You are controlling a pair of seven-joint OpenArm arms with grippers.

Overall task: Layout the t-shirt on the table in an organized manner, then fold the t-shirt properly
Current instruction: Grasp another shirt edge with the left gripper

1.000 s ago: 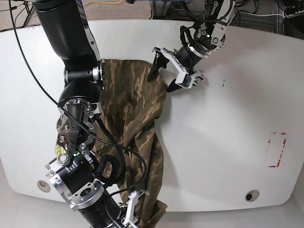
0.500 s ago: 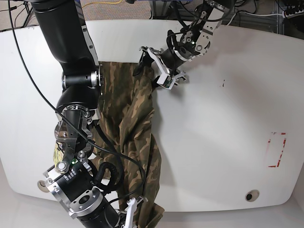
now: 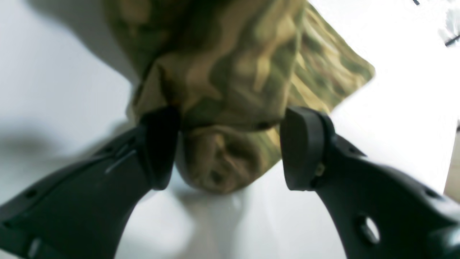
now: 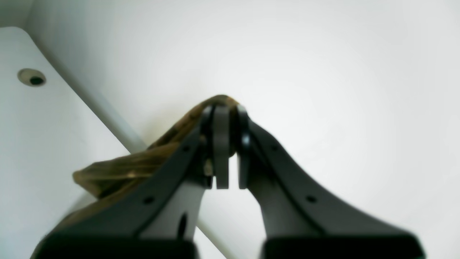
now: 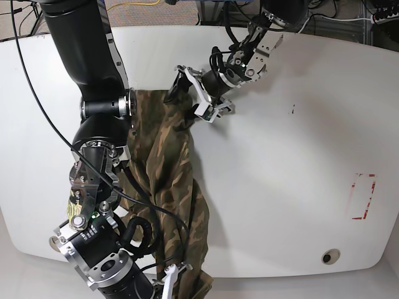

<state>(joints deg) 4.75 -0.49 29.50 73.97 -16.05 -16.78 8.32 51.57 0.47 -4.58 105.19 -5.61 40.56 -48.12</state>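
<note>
The camouflage t-shirt [image 5: 163, 156] lies bunched in a long strip down the white table [image 5: 280, 156], its lower end hanging over the front edge. My left gripper [image 5: 190, 98] is open at the shirt's top right corner. In the left wrist view a rolled fold of the t-shirt [image 3: 230, 72] sits between the spread fingers of the left gripper [image 3: 230, 144], unclamped. My right gripper [image 5: 174, 278] is at the front edge, shut on the shirt's lower end. The right wrist view shows the right gripper [image 4: 226, 118] pinching the t-shirt [image 4: 122, 171] beyond the table [image 4: 43, 144] rim.
The right arm's bulky black links and cables [image 5: 93, 137] cover the shirt's left side. A red-outlined rectangle [image 5: 363, 196] marks the table's right part. A round grommet [image 5: 330, 256] sits near the front right edge, another grommet [image 4: 31, 76] in the right wrist view.
My left gripper has moved left across the table to the shirt's top corner, staying open. The shirt's right edge has drawn leftward and narrowed. The right arm has shifted slightly, still gripping.
</note>
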